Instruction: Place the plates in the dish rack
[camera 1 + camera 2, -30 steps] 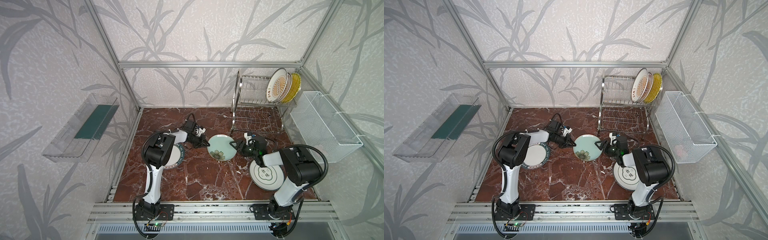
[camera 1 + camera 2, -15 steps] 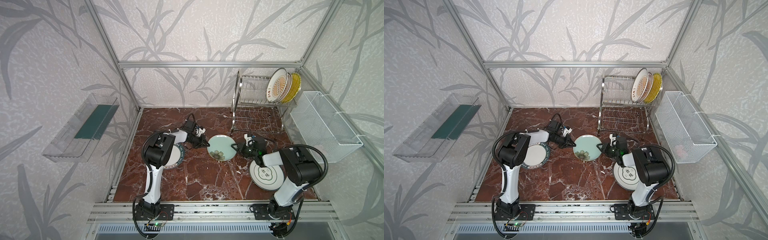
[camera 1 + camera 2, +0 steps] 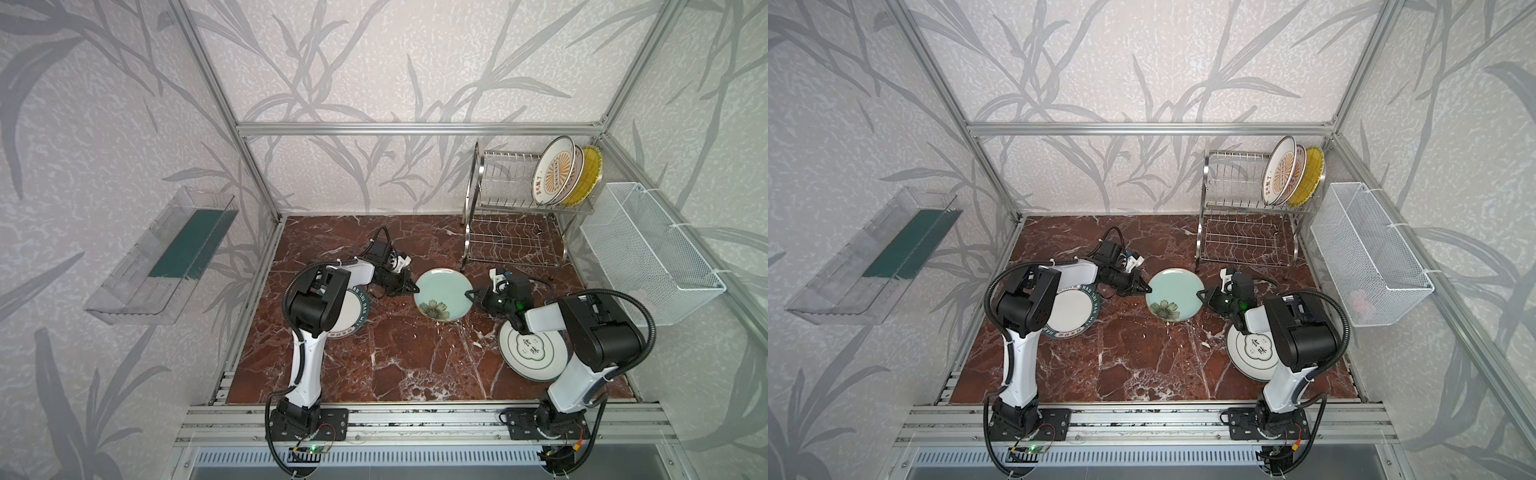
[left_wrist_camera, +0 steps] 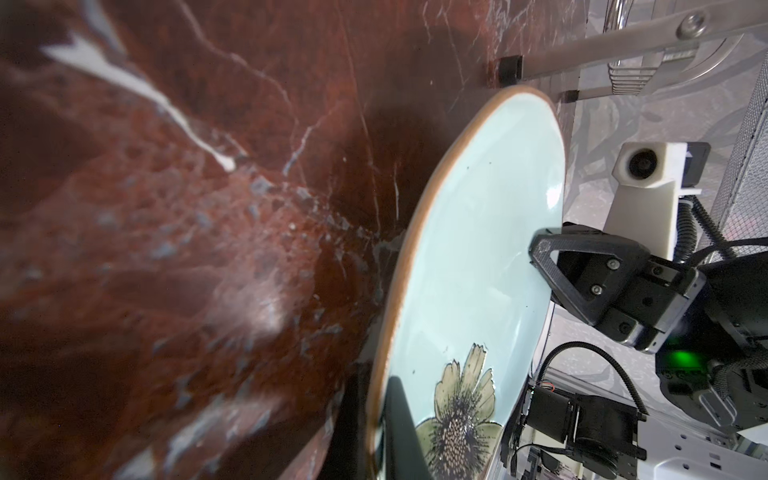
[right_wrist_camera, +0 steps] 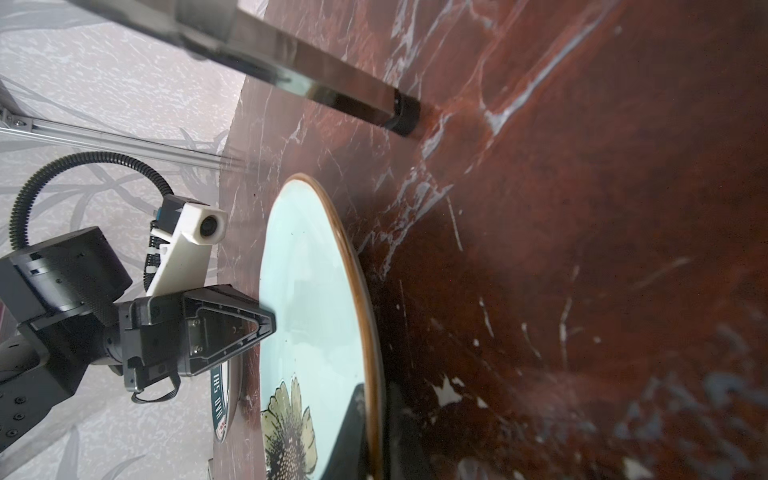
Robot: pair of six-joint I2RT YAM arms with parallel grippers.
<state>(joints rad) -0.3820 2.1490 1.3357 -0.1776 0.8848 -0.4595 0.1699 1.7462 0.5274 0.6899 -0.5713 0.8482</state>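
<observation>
A pale green round plate with a painted flower [image 3: 442, 291] is at the middle of the red marble counter [image 3: 374, 353]. The left gripper [image 3: 413, 286] is clamped on its left rim and the right gripper [image 3: 471, 294] on its right rim. The shiny two-tier steel wire dish rack [image 3: 511, 245] stands in the far right corner, with two white sunburst plates [image 3: 552, 176] and a yellow ribbed plate [image 3: 592, 174] upright on its upper tier. A teal-rimmed lettered white plate [image 3: 357, 307] lies near the left edge, and a white cloud-emblem plate [image 3: 532, 349] near the right edge

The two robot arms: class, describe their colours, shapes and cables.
The left arm and right arm have white links, black joint housings and black ribbed cables. The left gripper and right gripper have black triangular fingers and white camera mounts; the right shows a green light.
</observation>
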